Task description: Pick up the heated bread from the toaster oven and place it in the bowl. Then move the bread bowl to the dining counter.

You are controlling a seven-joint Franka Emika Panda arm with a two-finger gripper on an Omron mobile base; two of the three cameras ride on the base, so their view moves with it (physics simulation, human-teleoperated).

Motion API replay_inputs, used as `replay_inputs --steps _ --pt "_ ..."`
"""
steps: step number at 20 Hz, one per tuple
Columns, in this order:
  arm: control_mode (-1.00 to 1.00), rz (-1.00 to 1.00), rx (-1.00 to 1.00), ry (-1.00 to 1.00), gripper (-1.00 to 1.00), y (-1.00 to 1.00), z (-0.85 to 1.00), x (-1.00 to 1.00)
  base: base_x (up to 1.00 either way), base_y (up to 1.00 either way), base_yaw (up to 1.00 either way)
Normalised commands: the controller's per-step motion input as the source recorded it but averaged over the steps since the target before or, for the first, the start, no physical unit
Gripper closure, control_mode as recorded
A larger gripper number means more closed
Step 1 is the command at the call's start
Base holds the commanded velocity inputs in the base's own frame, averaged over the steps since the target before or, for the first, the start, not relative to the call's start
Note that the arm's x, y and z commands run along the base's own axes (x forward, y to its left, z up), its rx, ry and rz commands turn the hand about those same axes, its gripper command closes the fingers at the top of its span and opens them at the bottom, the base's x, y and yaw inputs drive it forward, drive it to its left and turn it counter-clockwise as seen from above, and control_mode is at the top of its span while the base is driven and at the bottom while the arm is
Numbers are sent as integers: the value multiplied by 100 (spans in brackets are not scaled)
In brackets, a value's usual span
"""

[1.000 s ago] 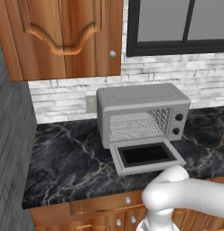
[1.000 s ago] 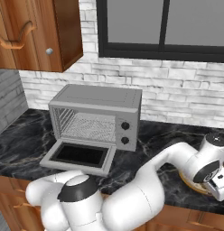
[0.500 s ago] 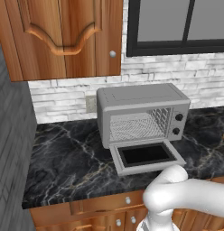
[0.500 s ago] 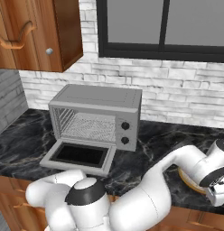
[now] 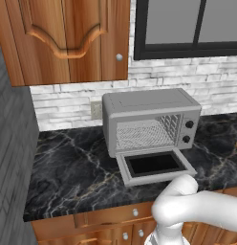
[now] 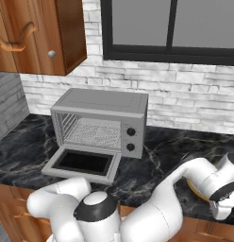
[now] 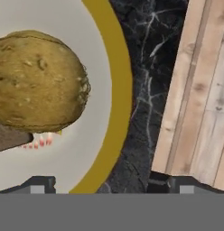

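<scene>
The heated bread, a rounded golden-brown lump, lies inside the bowl, cream with a gold rim. My gripper hangs close above it, open. One fingertip is over the bowl's inside and the other is over the counter's front edge, so the rim runs between them. The toaster oven stands on the black marble counter by the brick wall, door dropped open and rack bare; it also appears at the toaster oven. My arm reaches far right of it, hand low.
A flat dark brown piece lies in the bowl under the bread's lower edge. Black marble borders the bowl, and wood planks lie past the counter's front edge. Wooden wall cabinets hang above the counter's left part.
In the right base view my hand has sunk lower at the counter's right front, closer over the bowl. The jaws stayed wide. The oven and the base have not moved.
</scene>
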Motion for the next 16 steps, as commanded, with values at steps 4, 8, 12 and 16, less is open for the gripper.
replay_inputs --steps 4,8,12,16 --pt "-100 -7 0 -1 -100 5 -12 42 0 0 0" --pt "-100 -5 -1 0 -100 0 -8 32 0 0 0" --pt "-100 -9 -1 0 -100 0 -31 4 0 0 0" --pt "-100 -9 0 0 -100 0 -21 0 0 0 0"
